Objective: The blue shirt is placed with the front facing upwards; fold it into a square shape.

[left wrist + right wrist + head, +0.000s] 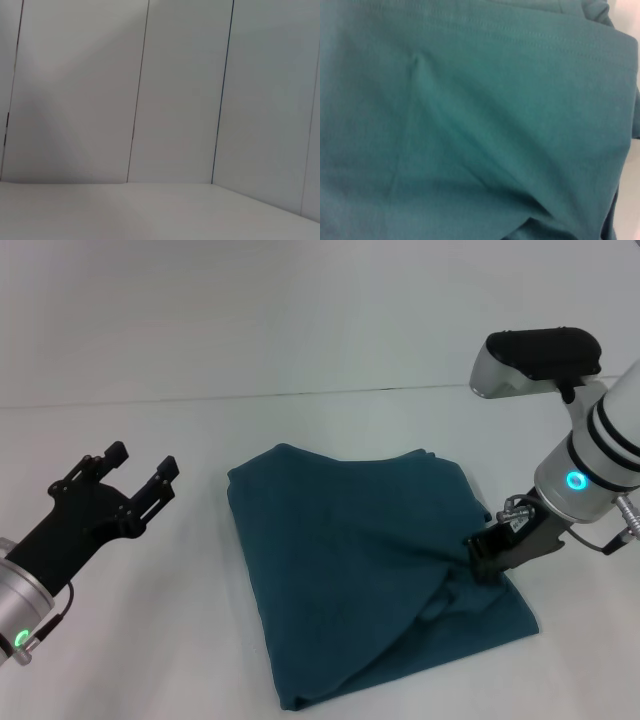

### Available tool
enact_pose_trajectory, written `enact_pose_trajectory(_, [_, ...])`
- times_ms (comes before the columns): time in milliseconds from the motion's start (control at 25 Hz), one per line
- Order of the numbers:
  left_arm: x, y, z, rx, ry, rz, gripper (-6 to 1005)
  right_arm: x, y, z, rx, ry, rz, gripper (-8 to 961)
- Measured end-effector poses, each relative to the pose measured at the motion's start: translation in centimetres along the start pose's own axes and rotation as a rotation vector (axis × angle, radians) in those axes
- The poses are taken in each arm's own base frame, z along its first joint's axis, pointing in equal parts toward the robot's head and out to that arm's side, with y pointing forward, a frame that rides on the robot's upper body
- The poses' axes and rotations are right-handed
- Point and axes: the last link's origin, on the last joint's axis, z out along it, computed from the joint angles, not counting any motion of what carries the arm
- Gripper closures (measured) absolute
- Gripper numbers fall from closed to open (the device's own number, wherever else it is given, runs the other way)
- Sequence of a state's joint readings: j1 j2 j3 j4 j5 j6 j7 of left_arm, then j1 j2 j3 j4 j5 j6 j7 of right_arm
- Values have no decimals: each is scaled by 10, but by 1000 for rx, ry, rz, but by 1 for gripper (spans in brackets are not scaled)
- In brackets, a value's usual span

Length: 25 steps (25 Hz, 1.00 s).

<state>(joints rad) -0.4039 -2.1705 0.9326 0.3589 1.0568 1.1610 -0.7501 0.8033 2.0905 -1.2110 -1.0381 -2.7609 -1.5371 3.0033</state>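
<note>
The blue shirt (360, 560) lies folded into a rough rectangle in the middle of the white table, with no print showing. Creases in the cloth run toward its right edge, where my right gripper (485, 555) is shut on a fold of the fabric, low on the table. In the right wrist view, teal shirt fabric (470, 125) with a stitched hem fills almost the whole picture. My left gripper (143, 458) hangs open to the left of the shirt, apart from it and holding nothing.
The white table (120, 640) spreads around the shirt on all sides and ends at a pale back wall (300, 310). The left wrist view holds only wall panels (175, 90) and table surface (125, 215).
</note>
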Motion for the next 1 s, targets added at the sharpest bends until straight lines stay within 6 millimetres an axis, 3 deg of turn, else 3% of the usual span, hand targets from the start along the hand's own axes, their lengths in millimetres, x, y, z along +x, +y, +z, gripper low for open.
enact_pose_trajectory(480, [0, 3, 3, -8, 2, -5, 278, 4, 7, -7, 21, -10, -49, 773])
enact_pose_trajectory(960, [-1, 6, 10, -18, -5, -12, 279, 4, -1, 1, 29, -16, -14, 316])
enact_pose_trajectory(1000, [-1, 6, 10, -18, -6, -12, 279, 3, -2, 2, 30, -16, -14, 316])
